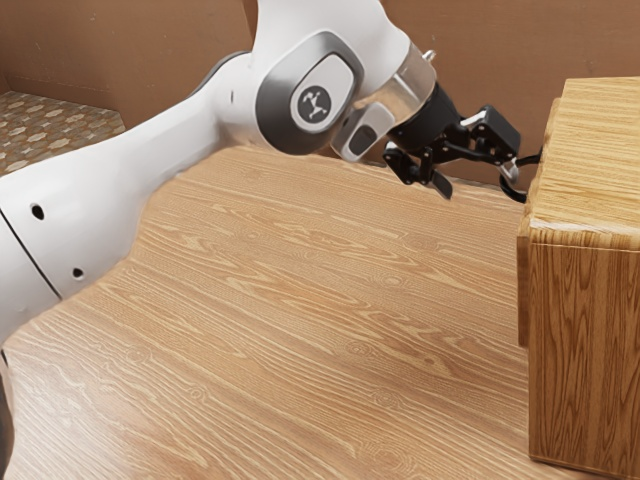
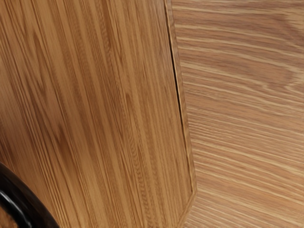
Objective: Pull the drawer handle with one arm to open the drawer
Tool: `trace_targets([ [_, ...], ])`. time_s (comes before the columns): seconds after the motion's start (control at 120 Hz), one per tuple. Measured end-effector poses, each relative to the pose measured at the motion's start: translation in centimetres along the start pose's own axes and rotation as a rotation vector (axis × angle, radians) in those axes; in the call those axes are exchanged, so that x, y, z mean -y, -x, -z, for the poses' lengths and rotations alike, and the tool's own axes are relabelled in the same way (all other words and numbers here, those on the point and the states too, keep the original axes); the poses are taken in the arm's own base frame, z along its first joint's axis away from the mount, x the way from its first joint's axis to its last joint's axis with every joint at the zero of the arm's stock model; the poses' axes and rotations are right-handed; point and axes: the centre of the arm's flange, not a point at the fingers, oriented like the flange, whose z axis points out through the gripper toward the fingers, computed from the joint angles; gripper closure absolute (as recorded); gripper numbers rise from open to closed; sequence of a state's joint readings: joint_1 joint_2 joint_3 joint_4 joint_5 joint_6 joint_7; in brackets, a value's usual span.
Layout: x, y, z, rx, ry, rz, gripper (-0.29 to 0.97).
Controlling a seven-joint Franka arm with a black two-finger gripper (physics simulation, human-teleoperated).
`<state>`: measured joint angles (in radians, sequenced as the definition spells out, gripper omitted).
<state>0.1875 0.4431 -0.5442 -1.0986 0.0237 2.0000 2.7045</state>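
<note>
In the foreground a pale wood-grain table (image 1: 300,330) runs the width of the scene, with the white arm (image 1: 150,170) entering from the exterior view's left and reaching across it toward the right. At the exterior view's right stands a wooden cabinet (image 1: 590,340) on the tabletop. The drawer front (image 1: 523,290) shows as a narrow upright strip along the cabinet's side that faces the arm. Farther back, at the level of the cabinet's top, the black gripper (image 1: 503,160) sits right at the dark curved drawer handle (image 1: 519,189). Whether the claw is spread or closed around the handle cannot be told. The wrist view shows the drawer front (image 2: 104,114) just under the hand, its grain running lengthwise, with the black handle (image 2: 21,204) curving close below the camera. Behind the arm rises a plain brown wall (image 1: 130,45), with a strip of patterned floor (image 1: 40,125) at its foot.
</note>
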Motion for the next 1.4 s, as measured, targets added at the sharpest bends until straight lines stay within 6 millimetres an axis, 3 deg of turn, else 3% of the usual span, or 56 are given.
trace_targets([
  [0.267, -2.5, 0.6, 0.9, -0.009, 0.035, 0.039, 0.0],
  [0.35, -1.6, -0.2, 3.7, 0.007, 0.052, 0.028, 0.0],
  [0.45, 0.4, -2.4, 9.9, 0.05, 0.097, 0.005, 0.0],
  [0.533, -0.5, -2.9, 11.5, 0.049, 0.132, 0.026, 0.0],
  [0.675, -2.4, -2.3, 10.5, 0.014, 0.153, 0.065, 0.0],
  [0.783, -2.5, -2.0, 9.8, 0.003, 0.146, 0.073, 0.0],
  [0.917, -1.1, -2.0, 11.9, 0.041, 0.117, 0.066, 0.0],
  [1.15, -2.4, -1.1, 9.9, 0.017, 0.116, 0.095, 0.0],
  [1.4, -2.0, -1.2, 9.3, 0.012, 0.11, 0.097, 0.0],
])
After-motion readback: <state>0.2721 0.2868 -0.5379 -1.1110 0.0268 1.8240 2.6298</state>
